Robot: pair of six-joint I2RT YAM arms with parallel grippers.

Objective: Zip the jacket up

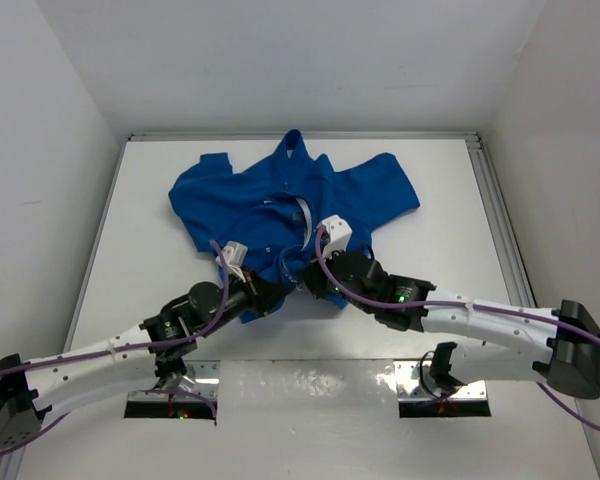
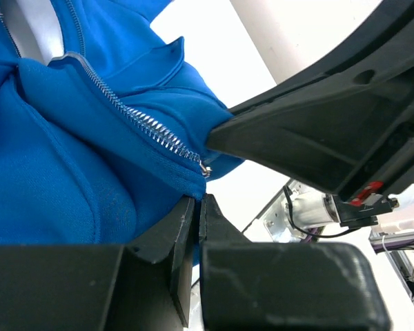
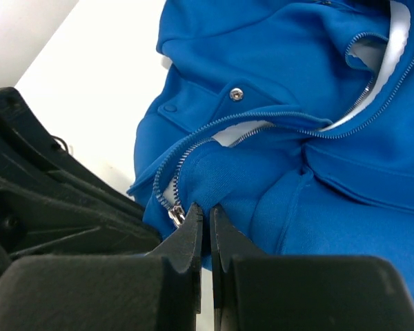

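Upper centre, the royal-blue fabric jacket (image 1: 280, 200) is lying unzipped. The black left gripper (image 2: 200, 203) and right gripper (image 3: 205, 210) are pinching its hem, seemingly beside the small metal pull (image 3: 175, 216); such thin bites are risking slipping.

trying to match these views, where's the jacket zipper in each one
top external: zipper is the pale strip down the jacket centre
left wrist: diagonal, upper left to centre
right wrist: curves from lower left to upper right
shared landmark: bottom hem, pinched by left end effector and right end effector
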